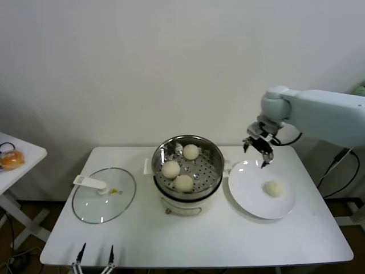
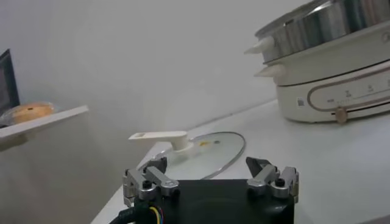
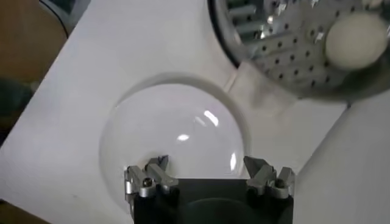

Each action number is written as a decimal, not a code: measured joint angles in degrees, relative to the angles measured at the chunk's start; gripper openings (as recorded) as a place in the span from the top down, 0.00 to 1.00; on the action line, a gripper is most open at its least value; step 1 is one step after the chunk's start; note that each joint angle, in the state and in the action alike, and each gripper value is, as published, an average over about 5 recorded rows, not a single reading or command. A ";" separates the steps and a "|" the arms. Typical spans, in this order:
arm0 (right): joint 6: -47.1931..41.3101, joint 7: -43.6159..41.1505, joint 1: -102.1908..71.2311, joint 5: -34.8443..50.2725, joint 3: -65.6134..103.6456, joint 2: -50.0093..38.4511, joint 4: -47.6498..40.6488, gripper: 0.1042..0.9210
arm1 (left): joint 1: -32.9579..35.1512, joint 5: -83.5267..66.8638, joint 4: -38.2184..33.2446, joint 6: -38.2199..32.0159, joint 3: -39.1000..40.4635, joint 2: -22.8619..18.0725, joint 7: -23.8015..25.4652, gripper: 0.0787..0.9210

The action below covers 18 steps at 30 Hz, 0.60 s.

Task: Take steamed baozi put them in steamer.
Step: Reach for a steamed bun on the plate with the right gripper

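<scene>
While right end effector (image 1: 260, 149) gapes empty, left arm mostly cropped, one baozi (image 1: 274, 188) on plate (image 1: 245, 197).

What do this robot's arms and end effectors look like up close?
The right arm is a smooth pale grey-white shell with a rounded joint and a black cable near the wrist. Its right end effector has two dark metal fingers. The left end effector has a black body, silver bolted finger mounts and coloured wires.
</scene>
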 measured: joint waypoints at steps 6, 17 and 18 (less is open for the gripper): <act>-1.87 0.30 -6.17 -2.17 3.39 -3.10 -4.38 0.12 | -0.11 -0.03 0.58 0.05 -0.25 0.00 0.02 0.12; -3.70 1.35 -18.20 -7.20 11.93 -4.90 -11.25 0.12 | -0.10 0.33 1.26 0.29 -0.47 -0.09 0.11 0.12; -3.78 1.46 -19.24 -7.64 12.81 -4.89 -11.86 0.12 | -0.09 0.41 1.35 0.29 -0.49 -0.09 0.11 0.12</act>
